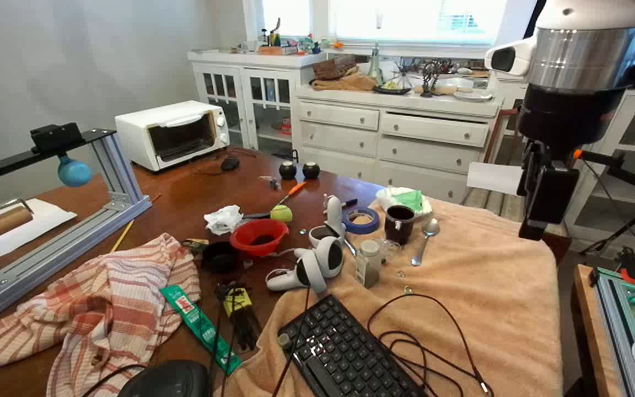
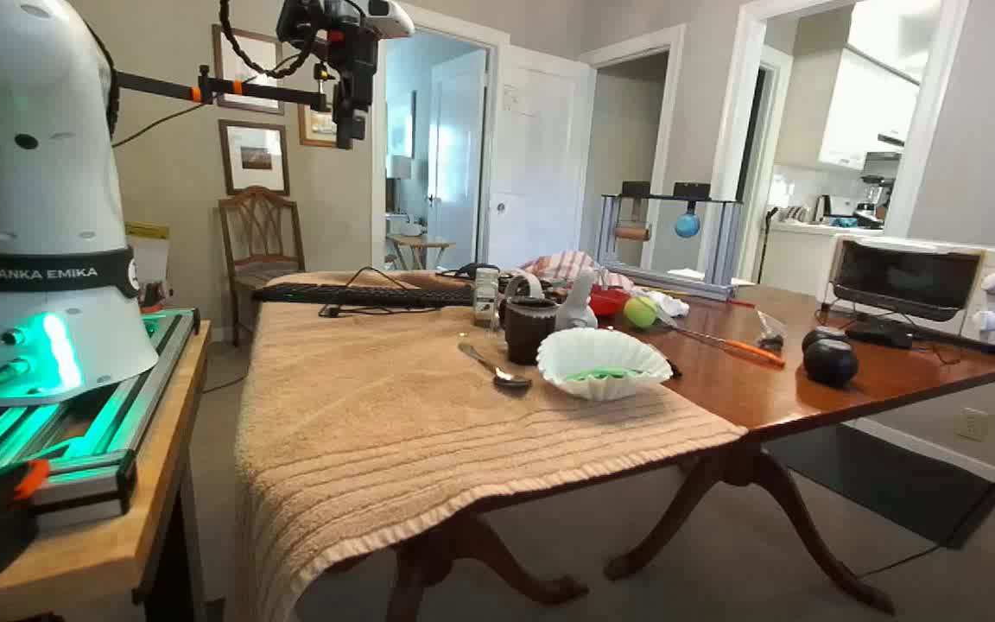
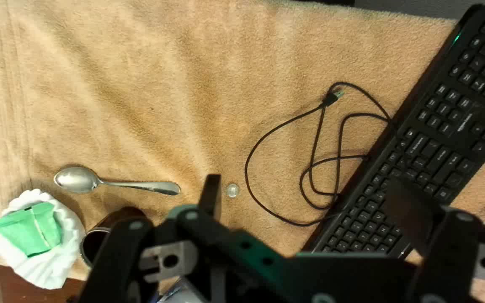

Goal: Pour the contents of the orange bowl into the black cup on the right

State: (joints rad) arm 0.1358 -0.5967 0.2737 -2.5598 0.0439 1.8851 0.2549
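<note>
The orange bowl is a round red-orange bowl with dark contents, on the wooden table beside a wide, low black cup. In an exterior view the orange bowl is partly hidden behind other things. It is out of the wrist view. The black cup on the right is dark and upright on the towel, in both exterior views. In the wrist view the cup is partly covered by the gripper's linkage. My gripper is open and empty, high above the towel, in both exterior views.
A white paper filter with a green packet and a spoon lie near the cup. Blue tape, a glass jar and white controllers stand between bowl and cup. A keyboard with a cable lies in front.
</note>
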